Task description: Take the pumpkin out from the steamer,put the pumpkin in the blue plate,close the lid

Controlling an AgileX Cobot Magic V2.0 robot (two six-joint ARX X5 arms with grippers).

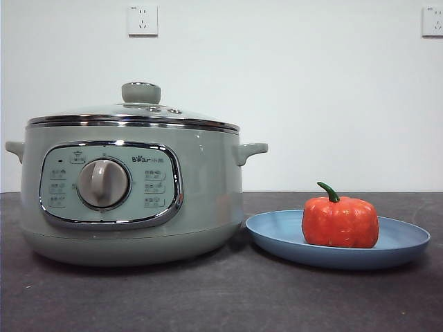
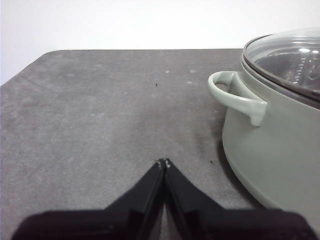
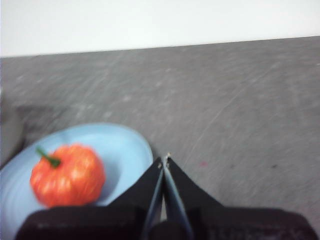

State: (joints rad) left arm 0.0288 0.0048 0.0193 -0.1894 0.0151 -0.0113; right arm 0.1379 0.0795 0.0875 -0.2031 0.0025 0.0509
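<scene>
— Where's the pumpkin [image 1: 340,221]?
— On the blue plate [image 1: 277,235], just beside the steamer [image 1: 131,200]; the lid [image 1: 135,114] sits on its rim.
— The hands?
— Left hand [image 2: 164,162] pinched closed, empty, over open dark bench [image 2: 100,115]. Right hand [image 3: 164,159] closed too, at the plate's edge.

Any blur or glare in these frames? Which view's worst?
Right wrist view is worst: motion blur smears the pumpkin and blue plate. Front view is sharp, with small highlights on the lid rim. Left wrist view is crisp, with white glints on the glass; steamer shadow is soft.
</scene>
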